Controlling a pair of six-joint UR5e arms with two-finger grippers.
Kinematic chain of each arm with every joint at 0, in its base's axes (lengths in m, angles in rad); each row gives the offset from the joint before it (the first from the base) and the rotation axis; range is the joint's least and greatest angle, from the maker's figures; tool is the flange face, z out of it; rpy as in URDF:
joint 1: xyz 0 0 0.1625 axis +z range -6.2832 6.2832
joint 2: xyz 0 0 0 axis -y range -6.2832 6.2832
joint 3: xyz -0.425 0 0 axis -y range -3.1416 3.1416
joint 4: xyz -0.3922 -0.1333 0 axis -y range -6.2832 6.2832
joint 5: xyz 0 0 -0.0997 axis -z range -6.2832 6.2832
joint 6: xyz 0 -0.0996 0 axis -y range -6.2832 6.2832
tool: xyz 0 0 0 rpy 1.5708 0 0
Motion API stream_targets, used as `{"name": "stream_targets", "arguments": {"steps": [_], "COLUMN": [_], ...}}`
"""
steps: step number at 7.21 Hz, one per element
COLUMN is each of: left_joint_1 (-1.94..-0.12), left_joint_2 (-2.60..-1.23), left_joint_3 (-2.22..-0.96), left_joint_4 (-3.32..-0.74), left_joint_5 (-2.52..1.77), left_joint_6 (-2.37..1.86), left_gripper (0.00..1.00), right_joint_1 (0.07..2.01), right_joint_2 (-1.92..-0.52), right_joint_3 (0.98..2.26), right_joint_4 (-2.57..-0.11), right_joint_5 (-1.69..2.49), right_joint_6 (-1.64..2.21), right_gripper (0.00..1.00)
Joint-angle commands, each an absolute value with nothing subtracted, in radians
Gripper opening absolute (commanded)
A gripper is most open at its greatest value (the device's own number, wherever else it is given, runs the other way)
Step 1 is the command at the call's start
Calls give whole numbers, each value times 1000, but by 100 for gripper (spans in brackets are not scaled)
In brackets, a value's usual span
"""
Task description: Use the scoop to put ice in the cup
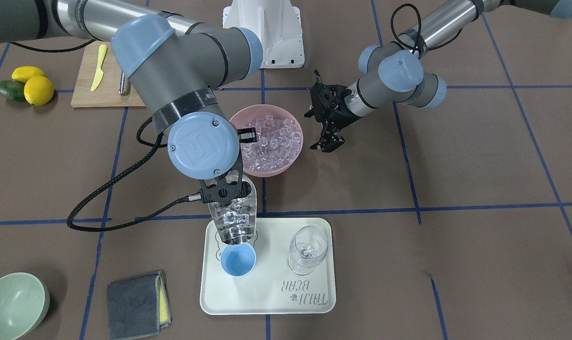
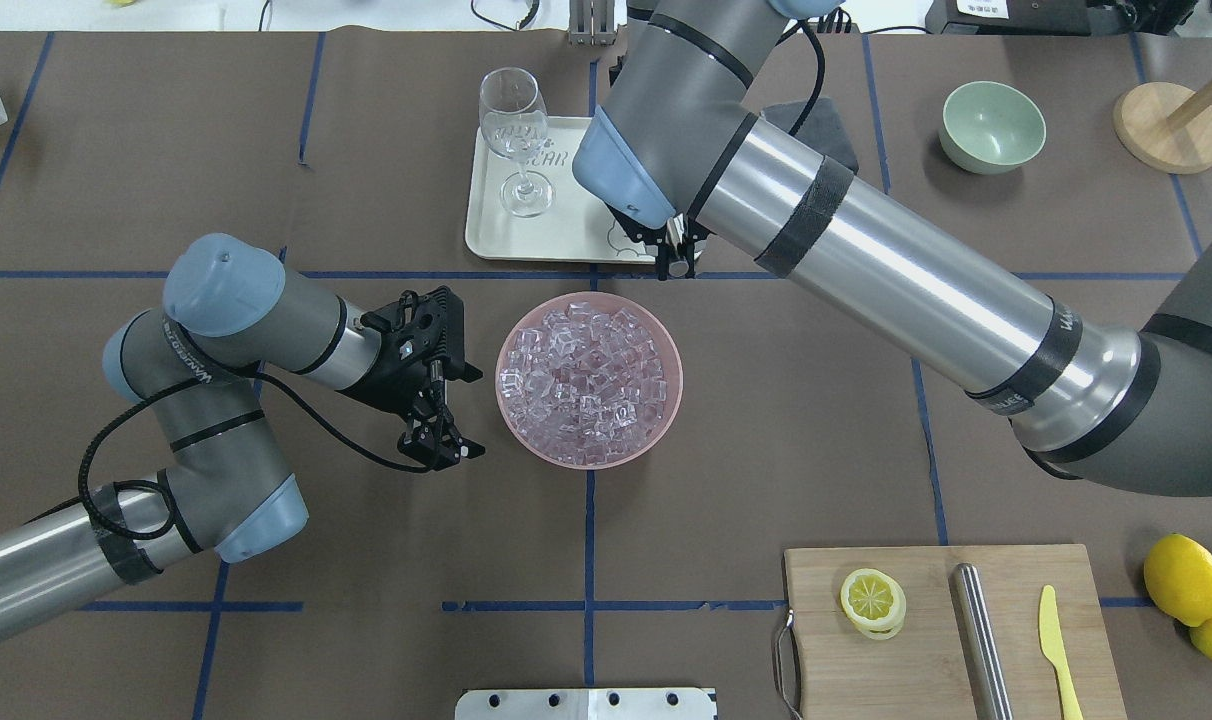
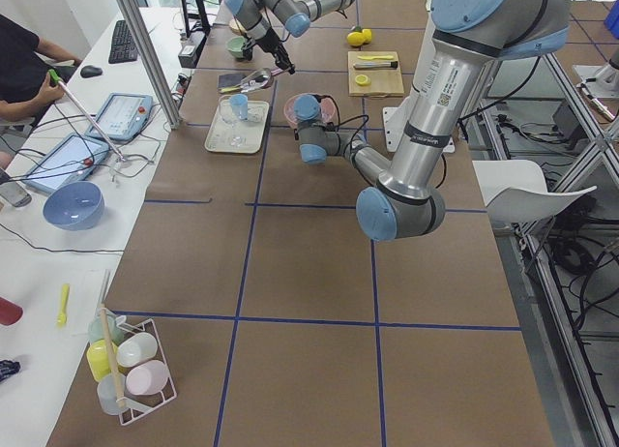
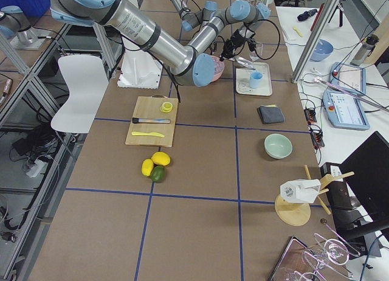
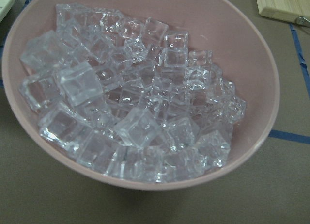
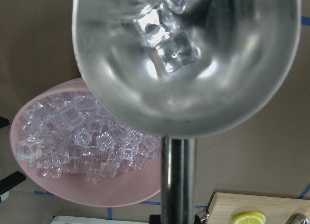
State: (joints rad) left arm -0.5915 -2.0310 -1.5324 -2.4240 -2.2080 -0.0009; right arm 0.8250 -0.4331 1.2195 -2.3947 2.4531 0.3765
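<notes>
The bench (image 1: 456,264) carries a pink bowl (image 1: 267,110). A tray (image 1: 276,302) lies just beyond the bowl, on the side away from the robot. The left claw (image 2: 476,415) hangs just beside the bowl on the robot's left, its fingers spread and holding nothing.

The right claw (image 1: 222,191) is past the bowl's far rim, pinched on the bar handle of the scoop (image 6: 121,83). The trough tips down towards the cup (image 1: 238,260), which stands on the near part of the tray.

The ice (image 6: 169,52) lies partly in the trough, while most is heaped in the bowl.

The scoop looks stiff and polished, so the handle, well back from the trough, is probably the right place to grip it. The cup is small, light plastic, and a nudge from the scoop's lip would likely shift or topple it. The cubes seem hard, light and slick. They should slide off the steel all at once and may bounce past the narrow mouth, so a slow tilt seems wise.
</notes>
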Motion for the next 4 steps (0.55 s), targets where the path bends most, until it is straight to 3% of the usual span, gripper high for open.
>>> {"name": "stream_targets", "arguments": {"steps": [1, 4], "left_joint_1": [-591, -589], "left_joint_2": [-2033, -2033], "left_joint_3": [-1532, -1534], "left_joint_4": [-2425, -2434], "left_joint_5": [-2207, -2206], "left_joint_6": [2, -18], "left_gripper": [100, 100], "right_joint_1": [825, 828], "right_joint_2": [-382, -370], "right_joint_3": [1194, 1168], "right_joint_4": [-2504, -2543], "right_joint_5": [2454, 2470], "right_joint_6": [318, 296], "right_gripper": [0, 0]}}
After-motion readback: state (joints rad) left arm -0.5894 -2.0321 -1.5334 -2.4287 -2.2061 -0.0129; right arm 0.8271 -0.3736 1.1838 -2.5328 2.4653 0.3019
